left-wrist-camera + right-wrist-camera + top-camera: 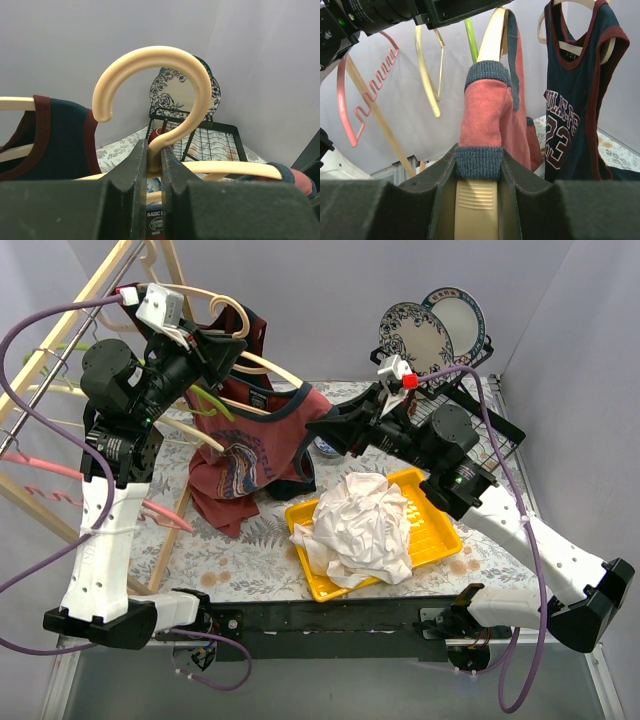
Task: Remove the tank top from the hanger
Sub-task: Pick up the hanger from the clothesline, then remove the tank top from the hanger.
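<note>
Cream plastic is what my left claw (pixel 226 343) is clamped on. From the top camera I see it raised beside the wooden drying rack (pixel 80 310), holding the hanger (pixel 272 371) by its neck. The tank top (pixel 245 455), salmon red with dark trim, is on that hanger and sags down towards the table. My right claw (pixel 318 428) reaches in from the other side to the garment's far shoulder. Near it a yellow tray (pixel 445 532) holds a crumpled white cloth (pixel 362 527), and patterned plates (pixel 430 335) stand in a dish rack behind.

From my left wrist, my left claw (pixel 154 156) is shut tight on the base of the hanger's hook (pixel 200 90), which curls up free above my fingers (pixel 132 170). A navy jersey (pixel 60 135) with maroon edging hangs to one side. Two plates (pixel 170 92) and the black wire rack (pixel 210 135) sit behind.

From my right wrist, my right claw (pixel 476 161) is closed on the tank top's strap (pixel 485 115), pinching its grey-blue ribbed band where it wraps over the end of the hanger's arm (pixel 475 205). Beyond hang the navy jersey (pixel 575 100), a pink hanger (pixel 350 110) and a green one (pixel 472 40).
</note>
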Controlling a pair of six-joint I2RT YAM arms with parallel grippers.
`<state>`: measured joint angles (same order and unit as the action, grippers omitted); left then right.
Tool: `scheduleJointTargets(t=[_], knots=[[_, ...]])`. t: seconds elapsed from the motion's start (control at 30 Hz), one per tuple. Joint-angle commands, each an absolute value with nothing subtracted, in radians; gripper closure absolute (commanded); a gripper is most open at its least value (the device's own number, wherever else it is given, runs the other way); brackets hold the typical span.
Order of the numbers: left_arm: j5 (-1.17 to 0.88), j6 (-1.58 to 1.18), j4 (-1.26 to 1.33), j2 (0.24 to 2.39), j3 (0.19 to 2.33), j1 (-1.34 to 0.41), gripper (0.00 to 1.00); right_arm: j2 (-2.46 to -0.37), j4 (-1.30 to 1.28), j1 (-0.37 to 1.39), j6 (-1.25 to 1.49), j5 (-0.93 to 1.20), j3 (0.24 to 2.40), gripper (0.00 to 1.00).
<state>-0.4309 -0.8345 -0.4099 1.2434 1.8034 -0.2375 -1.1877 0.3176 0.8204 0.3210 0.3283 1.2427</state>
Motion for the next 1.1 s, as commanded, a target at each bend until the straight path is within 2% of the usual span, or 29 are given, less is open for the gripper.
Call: scheduleJointTargets(t=[0.0, 0.17, 0.2, 0.23, 0.27, 0.33, 0.4, 0.47, 0.53, 0.73, 1.07], knots=[[-0.443, -0.874, -0.338, 1.195, 1.752, -0.239, 1.0, -1.17, 0.379, 0.825, 0.328, 0.357, 1.302, 0.99], [-0.434, -0.887, -0.244, 1.141, 1.672, -0.241, 1.0, -1.167, 0.356, 0.825, 0.337, 0.353, 1.295, 0.99], [-0.433, -0.888, -0.227, 1.138, 1.661, -0.239, 1.0, -1.164, 0.336, 0.825, 0.339, 0.342, 1.293, 0.95], [-0.431, -0.887, -0.226, 1.134, 1.661, -0.241, 1.0, -1.158, 0.321, 0.825, 0.337, 0.33, 1.292, 0.89], [-0.43, -0.882, -0.225, 1.135, 1.663, -0.241, 1.0, -1.144, 0.307, 0.825, 0.339, 0.298, 1.289, 0.74], [-0.43, -0.879, -0.225, 1.143, 1.67, -0.241, 1.0, -1.128, 0.255, 0.825, 0.337, 0.269, 1.292, 0.59], [-0.416, -0.864, -0.23, 1.153, 1.678, -0.239, 1.0, -1.101, 0.207, 0.825, 0.344, 0.21, 1.299, 0.4], [-0.396, -0.845, -0.244, 1.175, 1.71, -0.241, 1.0, -1.079, 0.103, 0.825, 0.368, 0.114, 1.324, 0.28], [-0.352, -0.841, -0.268, 1.189, 1.733, -0.241, 1.0, -1.068, 0.017, 0.825, 0.411, 0.062, 1.341, 0.27], [-0.266, -0.842, -0.27, 1.212, 1.767, -0.239, 1.0, -1.016, 0.002, 0.825, 0.492, -0.098, 1.336, 0.28], [-0.203, -0.854, -0.313, 1.243, 1.828, -0.241, 1.0, -1.08, 0.104, 0.825, 0.554, 0.075, 1.387, 0.35]])
